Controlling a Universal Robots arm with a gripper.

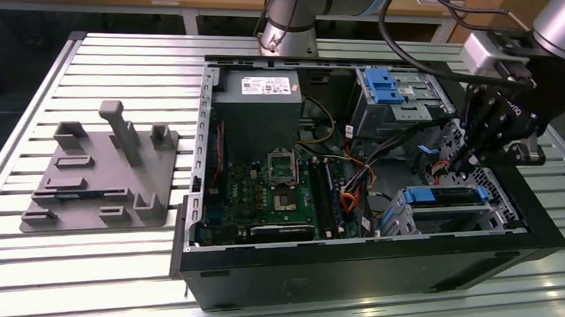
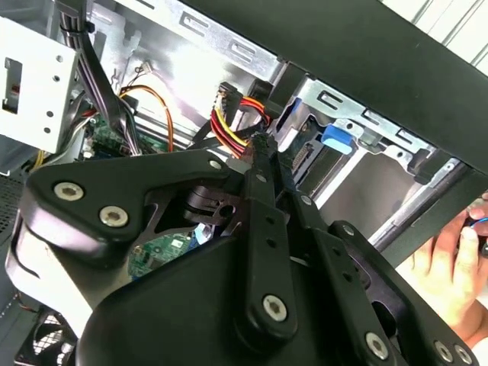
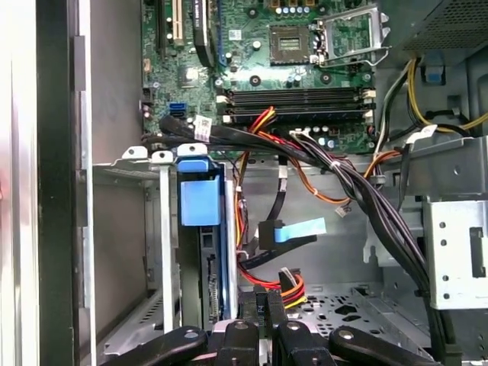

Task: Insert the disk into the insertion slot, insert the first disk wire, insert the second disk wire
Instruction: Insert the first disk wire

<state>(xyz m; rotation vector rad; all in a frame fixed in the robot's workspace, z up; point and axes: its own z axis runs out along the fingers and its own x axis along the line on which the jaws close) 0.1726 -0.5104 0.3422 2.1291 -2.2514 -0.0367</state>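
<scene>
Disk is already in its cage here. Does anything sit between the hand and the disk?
No hard obstacle shows. The hand, shut on a red-and-yellow wire plug, is beside the disk seated in the cage. In the gap hang loose red wires and a black plug with a blue tab.

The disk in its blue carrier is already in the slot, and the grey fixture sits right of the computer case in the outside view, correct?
Wrong side: in the exterior view the grey fixture lies to the exterior view's left of the computer case, not its right. The disk does sit in the insertion slot.
</scene>
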